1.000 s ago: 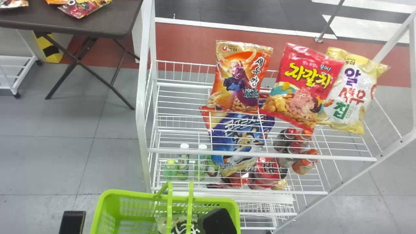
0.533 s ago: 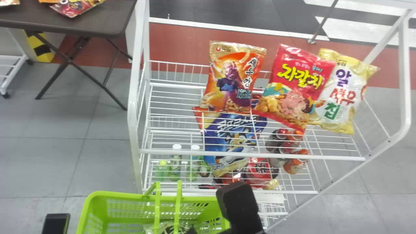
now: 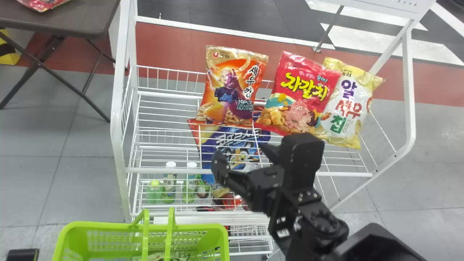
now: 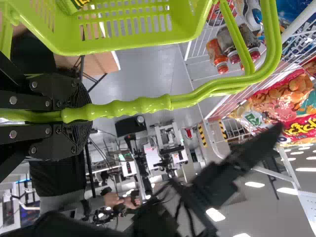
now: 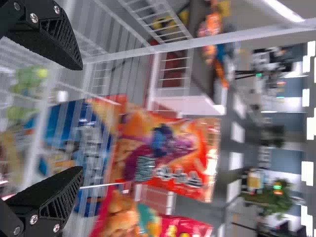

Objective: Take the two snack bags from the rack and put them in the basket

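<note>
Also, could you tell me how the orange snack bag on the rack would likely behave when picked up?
The orange snack bag is probably light for its size, as its puffed front suggests trapped air. Its thin, glossy film would likely flex and might slip. The snacks pictured on it suggest brittle contents that could crush.

Orange snack bag (image 3: 232,87): gold top edge, purple and dark blue on its figure
Red snack bag (image 3: 297,94): yellow lettering, a pink octopus, a teal patch
White snack bag (image 3: 346,105): yellow ends — purple, red and green lettering
Blue bag (image 3: 210,148): white lettering, a red corner
Rack (image 3: 116,123): white wire grid
Basket (image 3: 108,226): lime green, pierced with rows of slots
Bottles (image 3: 169,188): green, with white or yellow-green caps
Counter (image 3: 58,21): dark brown
Floor (image 3: 36,181): grey tiles, a brick-red band edged in white
Striped block (image 3: 9,59): yellow and black, diagonal
</note>
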Robot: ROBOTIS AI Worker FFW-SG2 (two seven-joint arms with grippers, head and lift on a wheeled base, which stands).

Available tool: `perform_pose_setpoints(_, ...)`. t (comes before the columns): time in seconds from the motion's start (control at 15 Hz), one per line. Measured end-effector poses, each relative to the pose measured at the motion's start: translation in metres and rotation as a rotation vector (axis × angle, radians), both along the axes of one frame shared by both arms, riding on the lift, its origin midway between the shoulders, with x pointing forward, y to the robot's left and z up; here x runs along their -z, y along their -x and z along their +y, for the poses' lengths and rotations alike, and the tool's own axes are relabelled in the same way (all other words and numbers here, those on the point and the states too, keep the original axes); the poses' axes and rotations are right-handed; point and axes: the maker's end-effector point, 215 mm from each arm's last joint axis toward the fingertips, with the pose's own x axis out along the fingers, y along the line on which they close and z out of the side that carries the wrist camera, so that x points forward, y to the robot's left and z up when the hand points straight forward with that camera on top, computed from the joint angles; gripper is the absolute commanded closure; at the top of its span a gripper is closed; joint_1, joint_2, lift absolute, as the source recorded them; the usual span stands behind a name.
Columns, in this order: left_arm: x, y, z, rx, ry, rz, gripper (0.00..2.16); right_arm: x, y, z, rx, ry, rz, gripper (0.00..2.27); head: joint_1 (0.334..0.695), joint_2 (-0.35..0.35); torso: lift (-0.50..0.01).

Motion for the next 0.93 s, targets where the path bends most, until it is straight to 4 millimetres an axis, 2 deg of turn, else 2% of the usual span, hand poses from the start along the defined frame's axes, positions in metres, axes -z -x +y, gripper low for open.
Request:
perform_pose_setpoints(0.13, 0.002, 0.0, 0.0, 0.008, -0.008, 0.001, 1.84, -0.011, -0.028, -0.004, 0.002, -0.03, -0.084, 0.09, 0.695, -0.26, -0.011)
perform_pose_setpoints(0.53, 0.004, 0.002, 0.004, 0.02, -0.008, 0.01, 1.84, 0.006, -0.101, 0.024, 0.031, -0.043, -0.077, 0.11, 0.695, -0.184, -0.011)
perform_pose_setpoints(0.67, 0.005, 0.005, 0.007, 0.025, -0.006, 0.018, 1.84, 0.015, -0.117, 0.027, 0.058, -0.022, -0.057, 0.12, 0.695, -0.16, -0.011)
perform_pose_setpoints(0.93, 0.005, 0.007, 0.014, 0.022, -0.003, 0.026, 1.84, 0.023, -0.132, 0.016, 0.111, 0.024, -0.051, 0.13, 0.695, -0.161, -0.011)
